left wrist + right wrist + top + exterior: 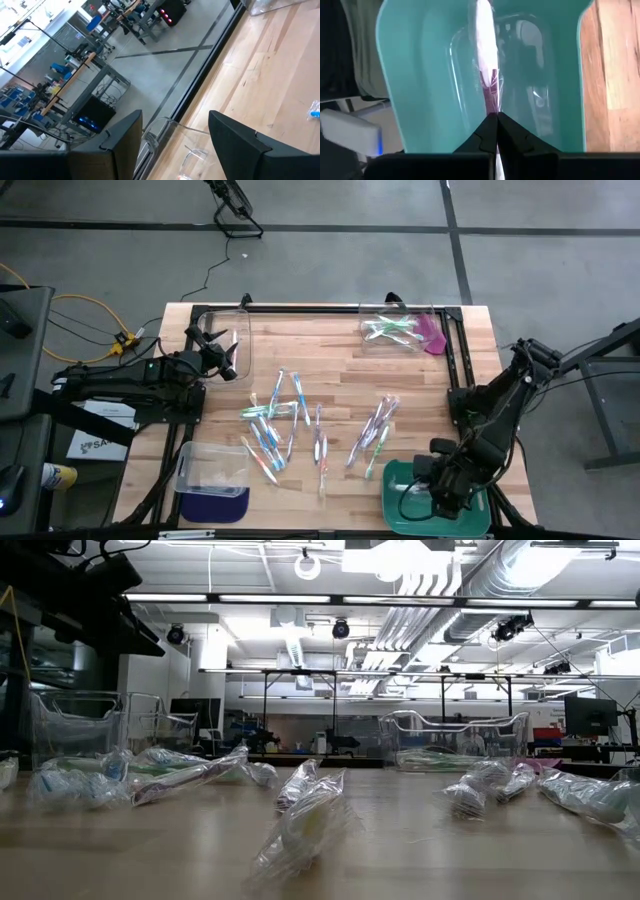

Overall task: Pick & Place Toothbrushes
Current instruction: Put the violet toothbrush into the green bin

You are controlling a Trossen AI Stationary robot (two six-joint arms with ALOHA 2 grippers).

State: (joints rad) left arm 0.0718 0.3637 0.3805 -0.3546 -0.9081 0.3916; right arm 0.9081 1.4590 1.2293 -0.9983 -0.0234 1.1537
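A wrapped toothbrush (487, 65), light, stiff and slippery in its crinkly film, is pinched at one end by the closed right tool (496, 120) over the green tray (415, 100), while the left tool (172, 135) is held open near a clear bin (222, 332).

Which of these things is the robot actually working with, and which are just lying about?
In the job:
- loose toothbrushes on the table
- wrapped toothbrush in the right end effector, shut on it over the green tray
- left end effector, open, over a clear bin

Lying about:
- yellow cable
- paper
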